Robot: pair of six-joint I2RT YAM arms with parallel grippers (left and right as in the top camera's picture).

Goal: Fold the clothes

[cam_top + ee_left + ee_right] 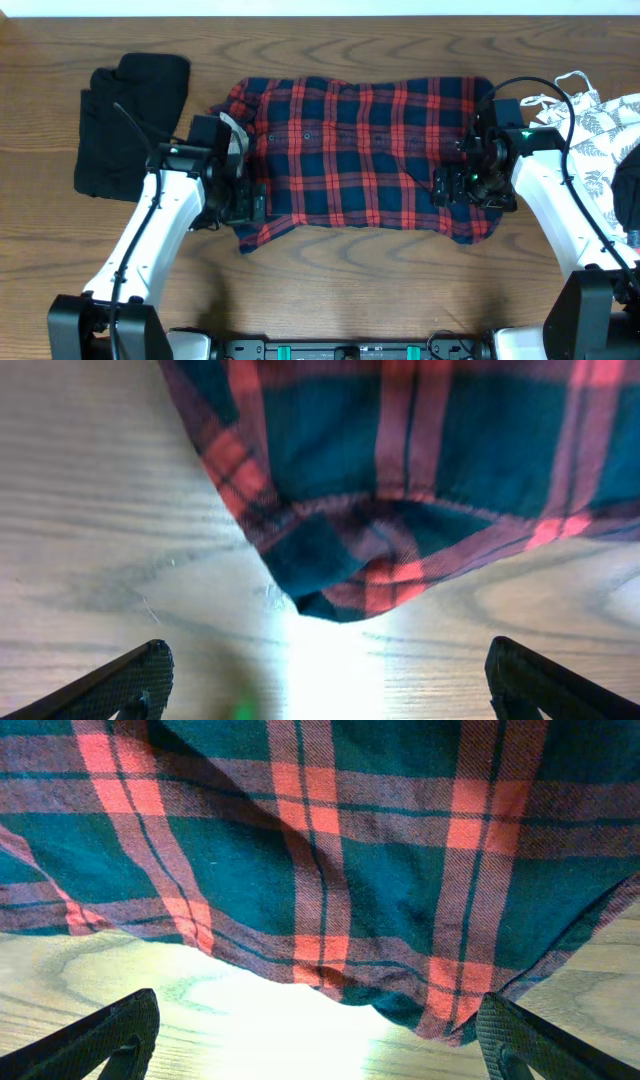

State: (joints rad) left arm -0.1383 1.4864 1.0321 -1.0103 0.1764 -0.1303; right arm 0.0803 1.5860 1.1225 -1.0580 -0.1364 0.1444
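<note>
The red-and-navy plaid shirt (360, 150) lies spread across the middle of the table, its white neck label at the left end. My left gripper (235, 205) hovers at the shirt's front left corner. In the left wrist view that gripper (325, 680) is open over bare wood, with the shirt's corner (400, 480) just ahead of its fingertips. My right gripper (455, 188) is over the shirt's front right edge. In the right wrist view it (315, 1035) stands open, the hem (320, 850) lying just ahead and the right finger (540, 1040) beside the cloth's corner.
A black garment (130, 125) lies bunched at the far left. A white leaf-print garment (600, 115) lies at the right edge, behind the right arm. Bare wooden table (340, 280) runs along the front.
</note>
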